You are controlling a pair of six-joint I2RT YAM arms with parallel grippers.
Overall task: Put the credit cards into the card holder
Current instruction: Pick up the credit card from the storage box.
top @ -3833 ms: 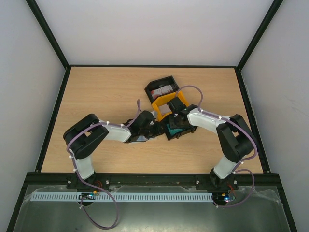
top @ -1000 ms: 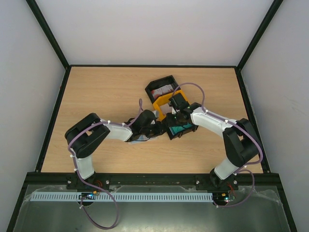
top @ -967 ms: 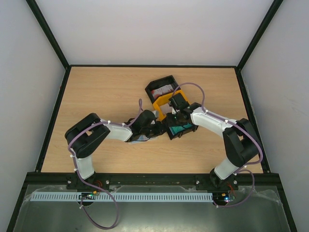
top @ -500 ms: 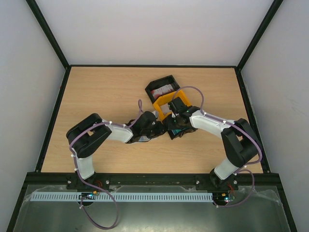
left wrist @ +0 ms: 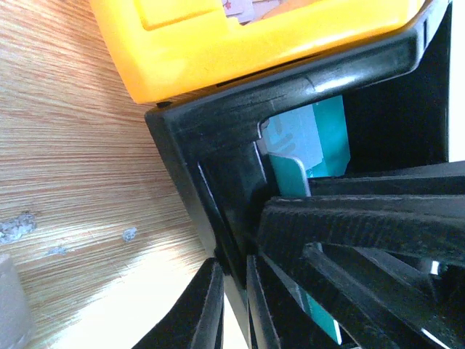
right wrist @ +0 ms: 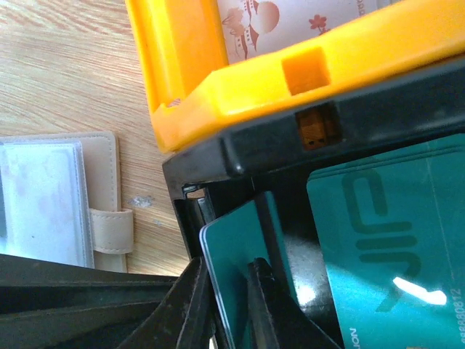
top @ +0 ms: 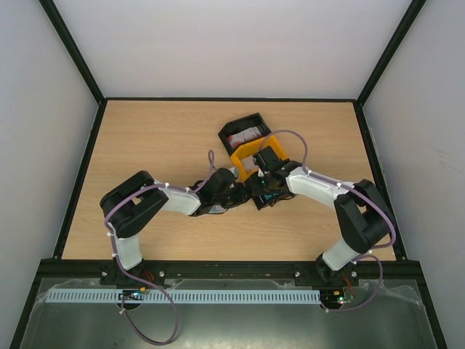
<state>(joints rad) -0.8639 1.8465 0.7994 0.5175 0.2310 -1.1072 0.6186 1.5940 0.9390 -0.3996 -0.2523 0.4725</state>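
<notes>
- Teal card [right wrist: 231, 251], glossy plastic, is sitting pinched in the right pincer [right wrist: 227, 294]; its print is unreadable.
- Left pincer [left wrist: 231, 305] is clamping the moulded black tray [left wrist: 218, 138] by its wall.

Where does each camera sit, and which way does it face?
Top external: above and behind the bases, facing down on the table; left arm and right arm show whole, meeting at the tray.
Left wrist: on the left arm, facing the tray's black corner closely; left fingers at the bottom, clamped on its wall.
Right wrist: on the right arm, facing teal cards in the tray, card holder at left; right fingers at the bottom.
Shared: both wrist views show the yellow compartment and teal cards.
</notes>
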